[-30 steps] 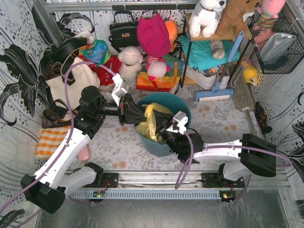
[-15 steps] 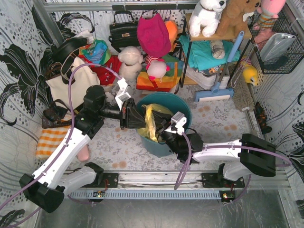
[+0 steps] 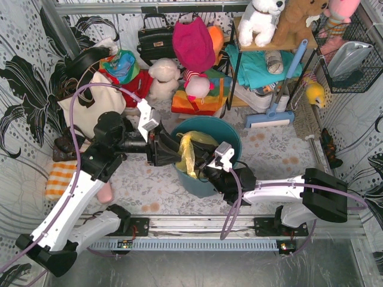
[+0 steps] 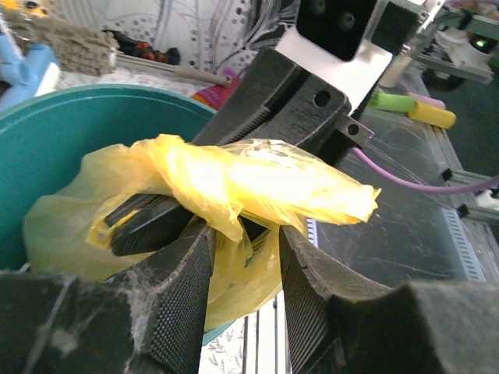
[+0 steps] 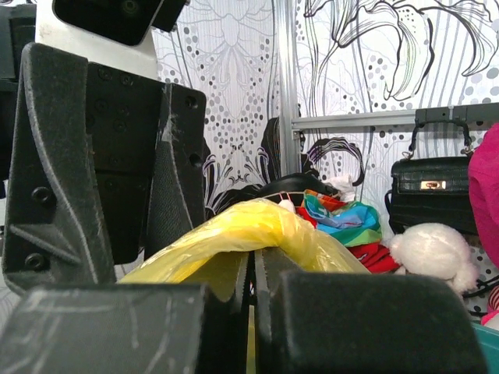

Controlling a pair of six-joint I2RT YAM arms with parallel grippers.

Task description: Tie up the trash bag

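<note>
Trash bag (image 3: 187, 152) tight in R pincer (image 5: 251, 269); L pincer (image 4: 245, 249) loose round it

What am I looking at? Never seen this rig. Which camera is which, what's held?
Two robot arms are bolted at the near edge of a table, each ending in a two-finger gripper. The wide picture is from a fixed camera overhead. The other two come from cameras on each wrist, so that arm's own black fingers fill the bottom. On the table stands a teal bucket holding a yellow trash bag, with plush toys and handbags behind. The right gripper is shut on a twisted strand of the bag. The left gripper has its jaws apart, with plastic between them.
</note>
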